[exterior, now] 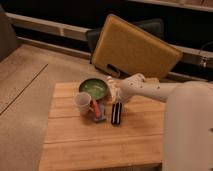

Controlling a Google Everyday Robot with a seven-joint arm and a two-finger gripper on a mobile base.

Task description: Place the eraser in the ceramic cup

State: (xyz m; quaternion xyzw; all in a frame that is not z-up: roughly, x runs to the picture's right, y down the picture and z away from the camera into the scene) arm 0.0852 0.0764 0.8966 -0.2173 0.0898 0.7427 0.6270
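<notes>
My gripper [116,112], a black oblong shape with thin pale stripes, is above the wooden table [100,142] right of centre. The ceramic cup [82,103], small, white and upright, stands to its left, apart from it. My gripper [114,90] is at the end of the white arm that reaches in from the right. It points down over the table, beside the green bowl.
A green bowl [93,87] sits behind the cup. A small blue-and-orange object [97,110] lies between cup and gripper. A yellow-brown padded chair [135,47] leans behind the table. My white body [187,130] fills the right side.
</notes>
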